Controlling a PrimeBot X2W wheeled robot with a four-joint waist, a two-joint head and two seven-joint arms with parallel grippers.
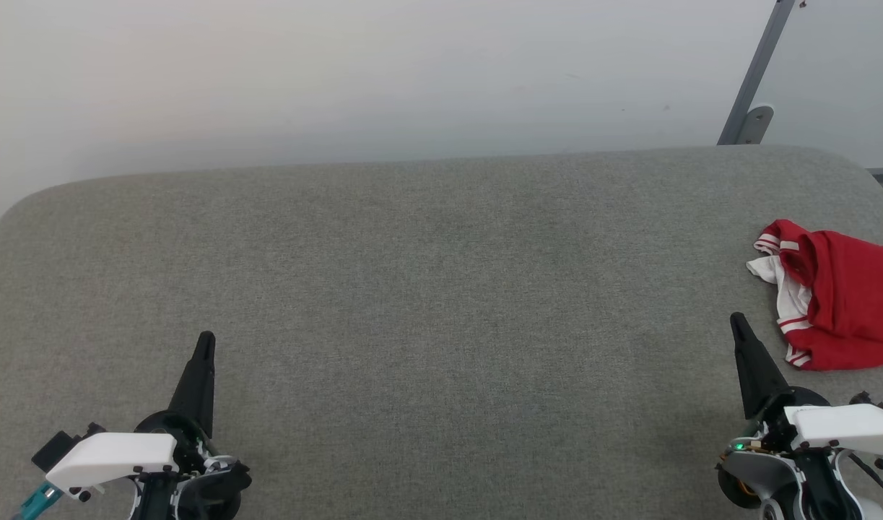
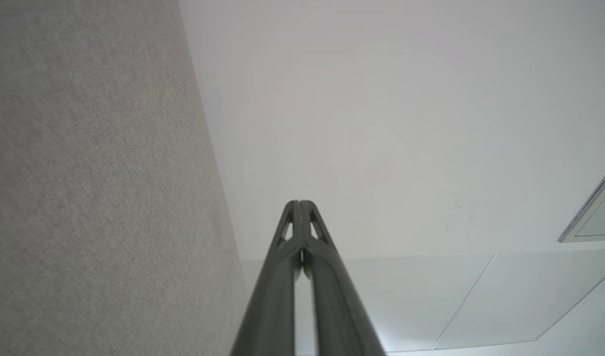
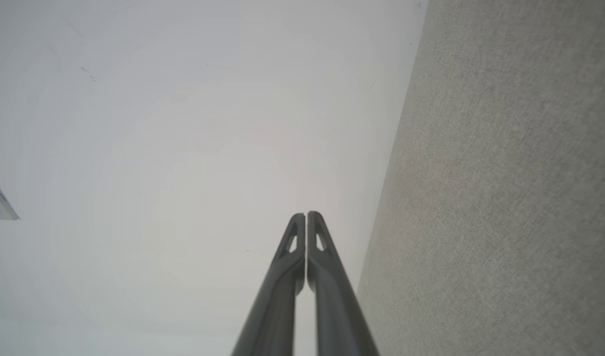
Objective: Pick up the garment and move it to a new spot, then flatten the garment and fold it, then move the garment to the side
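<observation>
Where the broad grey fabric-covered surface [image 1: 412, 289] meets the head view's right edge, the crumpled red jersey garment [image 1: 849, 303] with white, stripe-trimmed sleeves lies partly cut off. The left pincer [image 1: 205, 341] and right pincer [image 1: 737, 321] have their fingers pressed together and hold nothing. The right one is near the garment, not touching it.

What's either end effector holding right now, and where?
Nothing. Left end effector and right end effector are shut empty; the garment lies apart, untouched.
</observation>
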